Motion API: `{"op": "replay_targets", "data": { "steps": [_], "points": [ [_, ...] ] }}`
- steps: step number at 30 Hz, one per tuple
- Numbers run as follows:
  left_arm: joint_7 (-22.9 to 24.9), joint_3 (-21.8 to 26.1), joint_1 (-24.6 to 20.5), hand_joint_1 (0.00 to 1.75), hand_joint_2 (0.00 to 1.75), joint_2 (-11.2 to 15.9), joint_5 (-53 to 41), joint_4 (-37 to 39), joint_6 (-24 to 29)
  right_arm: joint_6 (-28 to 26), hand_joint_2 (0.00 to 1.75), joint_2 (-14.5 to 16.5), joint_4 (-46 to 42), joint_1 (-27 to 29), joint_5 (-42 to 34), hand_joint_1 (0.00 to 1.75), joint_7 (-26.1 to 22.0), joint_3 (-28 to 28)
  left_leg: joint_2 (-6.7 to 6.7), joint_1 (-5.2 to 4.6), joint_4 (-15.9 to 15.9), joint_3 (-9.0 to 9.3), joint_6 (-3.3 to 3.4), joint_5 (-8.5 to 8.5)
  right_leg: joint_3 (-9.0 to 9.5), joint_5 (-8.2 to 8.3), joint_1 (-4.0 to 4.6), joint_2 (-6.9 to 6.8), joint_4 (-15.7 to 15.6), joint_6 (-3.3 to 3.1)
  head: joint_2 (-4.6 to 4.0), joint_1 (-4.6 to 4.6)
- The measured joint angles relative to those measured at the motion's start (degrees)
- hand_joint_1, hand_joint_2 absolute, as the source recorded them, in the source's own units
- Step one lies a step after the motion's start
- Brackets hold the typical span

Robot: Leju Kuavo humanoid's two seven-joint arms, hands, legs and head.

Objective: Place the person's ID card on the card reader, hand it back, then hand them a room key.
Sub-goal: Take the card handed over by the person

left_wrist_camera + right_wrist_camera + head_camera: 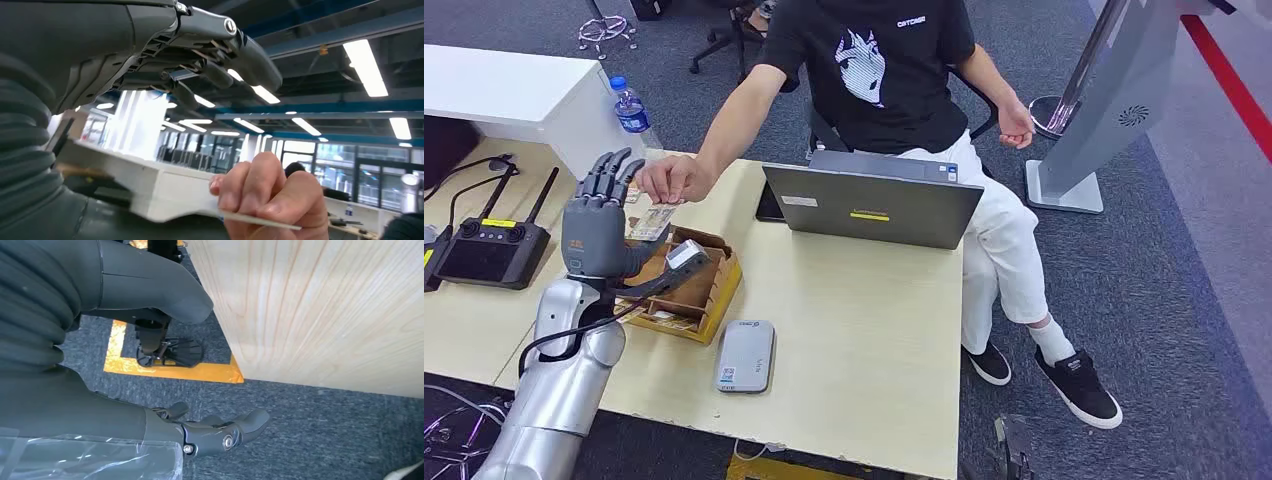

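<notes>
Left hand: left hand (pixel 596 225) raised at left of frame, fingers spread upward, holding nothing.
ID card: ID card (pixel 650 221) pinched in the person's hand (pixel 671 180), just beside the fingers (pixel 614 170).
Right hand: right hand (pixel 215 432) hanging by the desk (pixel 320 310) side, fingers loosely apart, empty.

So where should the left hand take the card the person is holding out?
By the free end of the card that sticks out from the person's hand. It lies flat and thin, so the left hand should probably pinch its two faces, coming from opposite the person's fingers.
</notes>
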Motion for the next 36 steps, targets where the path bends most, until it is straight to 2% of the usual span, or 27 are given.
{"op": "replay_targets", "data": {
  "steps": [11,17,26,36],
  "points": [
    [3.1,-11.8,-4.3,1.75,1.75,1.6,-12.9,4.6,9.2,-2.4,1.75,0.0,0.5,-0.3,5.2,0.0,2.4,0.3,-0.01,0.0,0.0,-0.01,0.0,0.0,0.01,0.0,0.0,-0.01,0.0,0.0,0.0,0.0],
    [2.0,-14.2,-4.2,1.75,1.75,1.5,-11.8,5.2,10.5,-2.9,1.75,0.0,0.7,-0.2,5.7,0.0,2.5,0.3,0.0,0.0,0.0,-0.01,0.0,0.0,0.0,0.0,0.0,-0.01,0.0,0.0,0.0,0.01],
    [-2.0,-17.9,1.8,1.75,1.75,0.0,-7.6,1.9,9.8,-3.1,1.75,-0.1,0.8,0.2,5.5,0.0,2.0,0.2,0.0,-0.01,0.0,-0.02,0.01,-0.02,0.0,0.0,-0.01,-0.01,0.0,0.0,0.0,0.01],
    [-2.2,-23.2,7.1,1.75,1.75,-1.7,-6.8,1.4,6.6,-3.3,1.75,-0.6,0.8,0.8,5.6,0.0,1.8,-0.2,0.0,-0.01,0.0,-0.02,0.01,-0.01,0.0,0.0,-0.01,-0.01,0.0,0.0,0.0,0.01]
  ]
}}
